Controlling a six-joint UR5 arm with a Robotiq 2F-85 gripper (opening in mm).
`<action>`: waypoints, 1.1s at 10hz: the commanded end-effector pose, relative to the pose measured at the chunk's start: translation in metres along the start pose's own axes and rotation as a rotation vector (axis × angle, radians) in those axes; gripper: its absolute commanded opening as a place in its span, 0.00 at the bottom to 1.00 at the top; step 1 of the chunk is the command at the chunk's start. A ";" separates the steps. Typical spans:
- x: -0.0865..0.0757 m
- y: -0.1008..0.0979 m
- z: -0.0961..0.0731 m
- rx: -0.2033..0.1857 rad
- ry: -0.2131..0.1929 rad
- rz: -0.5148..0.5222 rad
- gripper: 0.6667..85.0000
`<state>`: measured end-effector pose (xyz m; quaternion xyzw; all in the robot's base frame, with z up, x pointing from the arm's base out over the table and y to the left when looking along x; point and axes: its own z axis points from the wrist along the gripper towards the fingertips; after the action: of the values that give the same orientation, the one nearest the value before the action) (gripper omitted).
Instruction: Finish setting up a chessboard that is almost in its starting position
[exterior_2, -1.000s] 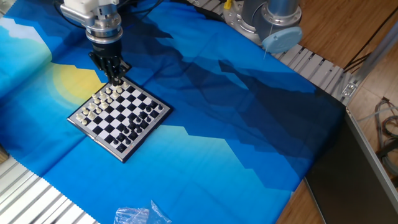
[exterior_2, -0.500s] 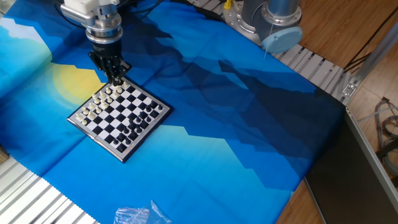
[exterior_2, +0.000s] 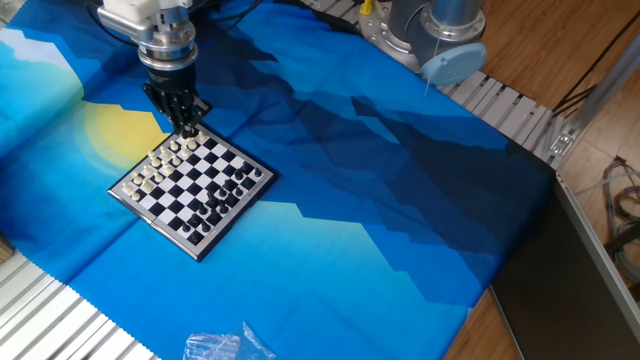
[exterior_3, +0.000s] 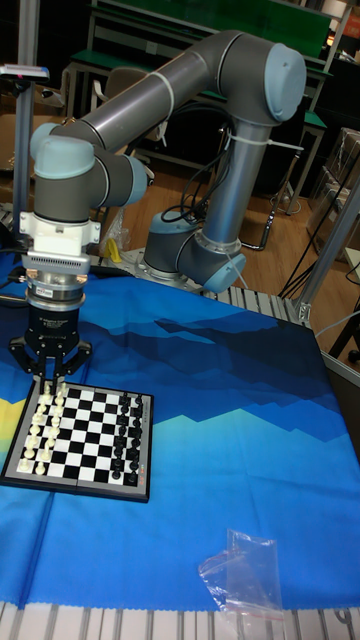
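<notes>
Item: chessboard (exterior_2: 190, 187), small, square, black and white checks with a dark rim. Location: on the blue-and-yellow patterned cloth (exterior_2: 380, 200) that covers the bench, toward its left end in the fixed view; lies flat, turned corner-on to that camera.

Contents: cream pieces (exterior_3: 40, 433) along one side, black pieces (exterior_3: 128, 437) along the opposite side, both in roughly two ranks. The middle of the board reads as bare checks. Individual pieces are too small to identify by type.

Hand (exterior_3: 56, 385): dark two-finger unit on the UR5 arm (exterior_3: 180, 90), pointing straight down over the far corner of the cream side. Fingertips are drawn narrow and sit among or just above the cream pieces there. Whether a piece is pinched between them cannot be told; the tips hide that spot in both views.

Progress, as judged: nearly complete. Both armies appear lined up on their home ranks, no stray piece shows on the cloth or mid-board. What remains is likely the single piece at the cream corner under the hand: seating it on its square and letting go.

Other: crumpled clear plastic bag (exterior_3: 245, 575) on the cloth's near edge, well apart from the board.
</notes>
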<state>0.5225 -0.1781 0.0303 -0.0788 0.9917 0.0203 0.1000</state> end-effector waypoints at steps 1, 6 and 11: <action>-0.004 0.002 -0.003 -0.005 -0.008 0.011 0.25; -0.002 0.001 -0.006 -0.001 -0.005 0.004 0.25; -0.003 -0.005 -0.011 0.006 0.000 -0.007 0.25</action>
<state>0.5224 -0.1814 0.0376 -0.0843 0.9915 0.0146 0.0978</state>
